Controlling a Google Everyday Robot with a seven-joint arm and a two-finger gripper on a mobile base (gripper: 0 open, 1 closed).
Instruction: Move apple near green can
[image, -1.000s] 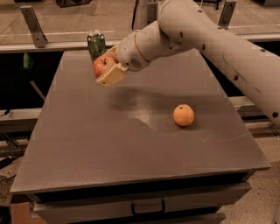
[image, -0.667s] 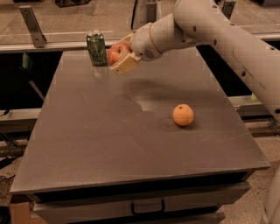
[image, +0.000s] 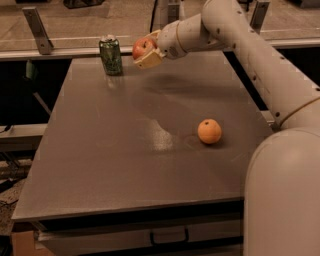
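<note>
Red apple clamped in pincer, airborne just beside green can, above far end of tabletop. Risks: descent too near can, finger clips it, can topples. High release, apple rolls off. Orange fruit well apart from can.

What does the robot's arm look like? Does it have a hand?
The arm is thick, smooth and creamy white, made of rounded tubes with dark seam lines at the joints and a row of small dark dots along one side. No loose cables show. Its claw, up by the green can, has pale tan, blocky fingers.
</note>
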